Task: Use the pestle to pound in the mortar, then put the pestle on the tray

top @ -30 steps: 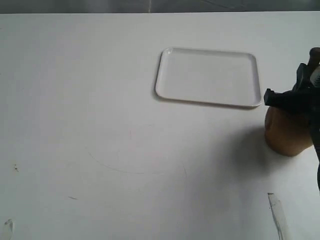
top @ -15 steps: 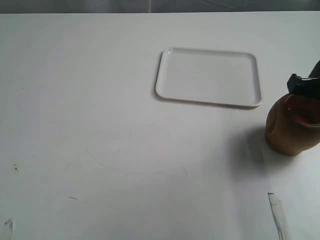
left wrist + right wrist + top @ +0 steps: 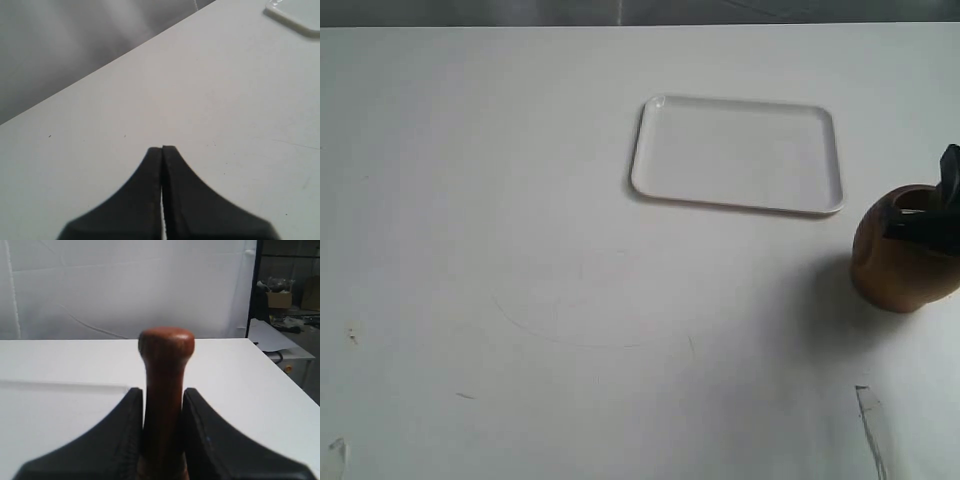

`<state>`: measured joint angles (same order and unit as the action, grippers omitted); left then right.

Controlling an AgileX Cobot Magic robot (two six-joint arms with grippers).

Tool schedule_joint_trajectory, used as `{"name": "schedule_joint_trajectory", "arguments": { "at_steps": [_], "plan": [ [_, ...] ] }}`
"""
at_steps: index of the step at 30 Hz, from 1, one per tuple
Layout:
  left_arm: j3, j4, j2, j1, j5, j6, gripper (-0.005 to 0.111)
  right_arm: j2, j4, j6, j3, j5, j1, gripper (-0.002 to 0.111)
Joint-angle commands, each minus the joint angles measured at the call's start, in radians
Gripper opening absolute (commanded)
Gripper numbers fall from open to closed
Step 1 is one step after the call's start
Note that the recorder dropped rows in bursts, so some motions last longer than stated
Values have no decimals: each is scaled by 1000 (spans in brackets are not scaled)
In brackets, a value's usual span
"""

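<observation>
The light-brown mortar (image 3: 895, 275) stands at the table's right edge, just to the right of and nearer than the white tray (image 3: 735, 155). My right gripper (image 3: 925, 222) hangs over the mortar's mouth and covers part of it. In the right wrist view this gripper (image 3: 163, 395) is shut on the reddish-brown pestle (image 3: 165, 355), whose rounded knob sticks out past the fingertips. The pestle's lower end is hidden. My left gripper (image 3: 163, 148) is shut on nothing, over bare table; it does not show in the exterior view.
The tray holds nothing. One corner of the tray (image 3: 300, 15) shows in the left wrist view. A strip of tape (image 3: 873, 425) lies on the table near the front right. Shelving and boxes (image 3: 285, 295) stand beyond the table's end.
My right gripper has shifted right over the mortar's mouth, after briefly uncovering its red inside. The tray and mortar have not moved.
</observation>
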<state>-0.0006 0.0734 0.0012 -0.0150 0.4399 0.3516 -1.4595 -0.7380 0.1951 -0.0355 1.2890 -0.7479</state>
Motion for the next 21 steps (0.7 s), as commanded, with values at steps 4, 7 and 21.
{"name": "schedule_joint_trajectory", "arguments": {
  "at_steps": [4, 7, 21],
  "plan": [
    [1, -7, -1, 8, -3, -8, 0, 212, 101, 105, 10, -68, 1, 0],
    [1, -7, -1, 8, -3, -8, 0, 327, 98, 137, 10, -68, 1, 0],
    [1, -7, -1, 8, -3, -8, 0, 332, -12, 172, 10, -128, 1, 0]
  ]
}}
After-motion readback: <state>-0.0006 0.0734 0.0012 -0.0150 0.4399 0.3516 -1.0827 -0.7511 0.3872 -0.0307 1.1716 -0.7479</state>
